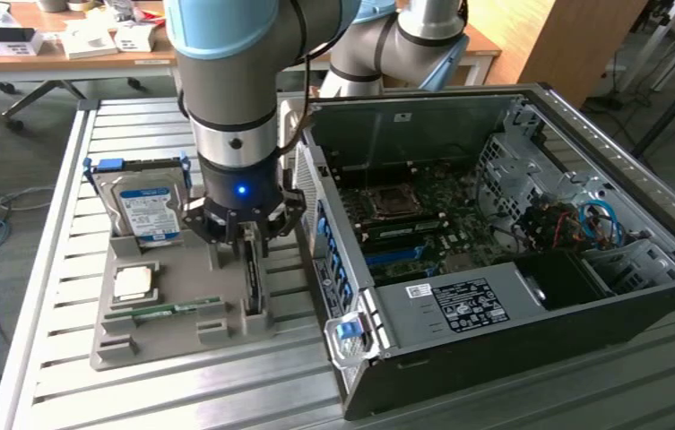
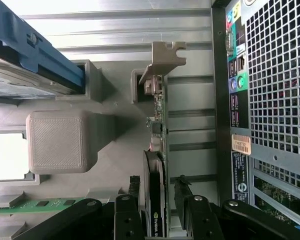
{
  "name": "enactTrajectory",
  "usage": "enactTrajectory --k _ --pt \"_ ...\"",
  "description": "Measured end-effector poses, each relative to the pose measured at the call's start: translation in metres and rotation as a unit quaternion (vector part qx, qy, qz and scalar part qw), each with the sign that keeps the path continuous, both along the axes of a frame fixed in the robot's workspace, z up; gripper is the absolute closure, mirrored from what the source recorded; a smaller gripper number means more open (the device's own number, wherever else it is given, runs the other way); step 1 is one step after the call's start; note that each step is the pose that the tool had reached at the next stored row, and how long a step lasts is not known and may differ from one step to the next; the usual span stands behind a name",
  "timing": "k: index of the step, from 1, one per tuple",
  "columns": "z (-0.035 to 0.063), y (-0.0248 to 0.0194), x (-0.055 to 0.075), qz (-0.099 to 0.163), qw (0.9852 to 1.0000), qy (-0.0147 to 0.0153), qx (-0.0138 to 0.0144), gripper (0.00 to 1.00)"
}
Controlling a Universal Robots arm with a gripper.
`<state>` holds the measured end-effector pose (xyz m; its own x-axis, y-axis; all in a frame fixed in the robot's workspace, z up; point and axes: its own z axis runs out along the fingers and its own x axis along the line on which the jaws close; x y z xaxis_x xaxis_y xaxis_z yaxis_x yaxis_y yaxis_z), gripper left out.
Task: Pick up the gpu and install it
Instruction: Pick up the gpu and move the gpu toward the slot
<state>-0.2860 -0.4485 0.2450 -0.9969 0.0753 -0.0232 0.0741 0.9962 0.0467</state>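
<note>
The gpu [image 1: 254, 285] is a thin, flat black card with a green board edge, a silvery metal bracket [image 2: 165, 57] at one end and a small green logo on its black shroud. It stands upright on its long edge in a slot of the grey holder [image 1: 134, 345], on the side nearest the open computer case [image 1: 457, 376].

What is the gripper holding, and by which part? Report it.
Nothing is held. The gripper stands open, its fingers either side of the thin black rectangular gpu card upright in its grey holder.
</note>
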Motion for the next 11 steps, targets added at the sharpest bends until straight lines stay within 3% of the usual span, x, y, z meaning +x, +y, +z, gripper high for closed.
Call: enactTrajectory --k 11 --pt "-0.0065 0.0 0.0 0.0 1.0 0.0 0.0 0.58"
